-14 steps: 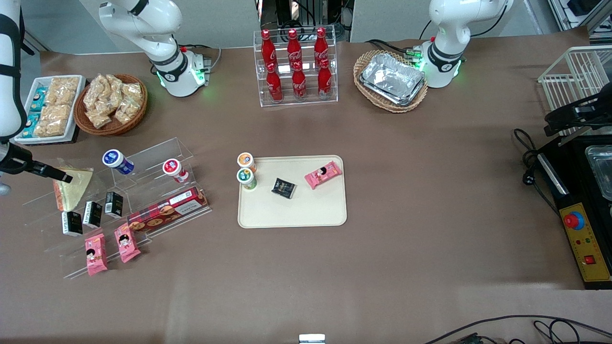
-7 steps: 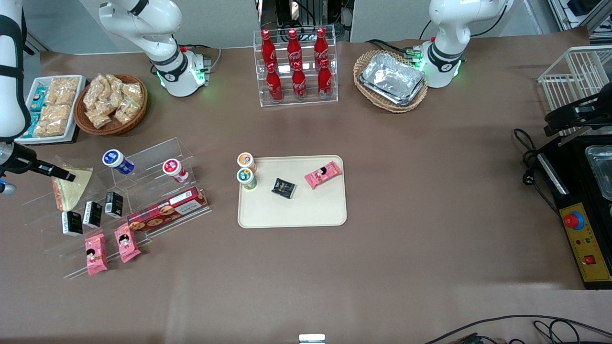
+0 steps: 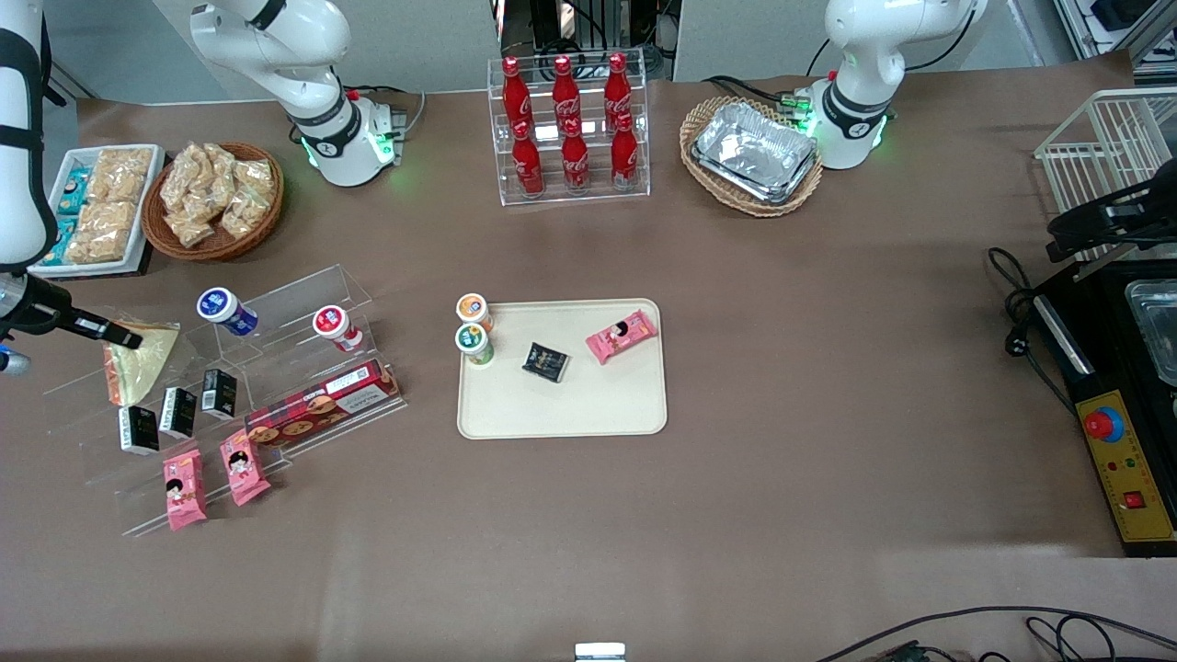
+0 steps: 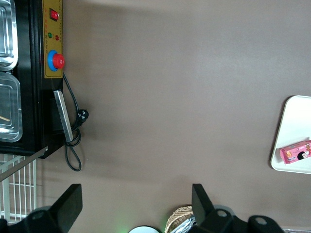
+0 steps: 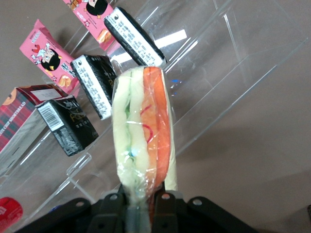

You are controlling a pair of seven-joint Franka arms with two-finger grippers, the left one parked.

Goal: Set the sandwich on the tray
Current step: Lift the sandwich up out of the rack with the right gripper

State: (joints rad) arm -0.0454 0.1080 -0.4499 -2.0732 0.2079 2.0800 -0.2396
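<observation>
Your gripper [image 3: 129, 342] is clamped on the sandwich [image 3: 138, 361] at its narrow end, just over the clear acrylic stepped shelf [image 3: 303, 303] at the working arm's end of the table. It's a cream wedge in crinkly clear wrap w/ orange and pale green layers [image 5: 143, 131]. Black cartons [image 3: 179, 411] sit close by it on the shelf. Flat beige tray [image 3: 598, 405] w/ rounded corners is well apart; its near half is bare

Brown table [image 3: 828, 386] is carrying the tray [image 3: 563, 421] at its centre, a clear bottle rack [image 3: 570, 188] and foil-tray basket [image 3: 750, 202] toward the edge farthest from the camera, and an acrylic stand [image 3: 276, 303], snack basket [image 3: 216, 244] and white dish [image 3: 44, 265] at the working arm's end. The gripper [image 3: 129, 343] is hanging over that stand.
</observation>
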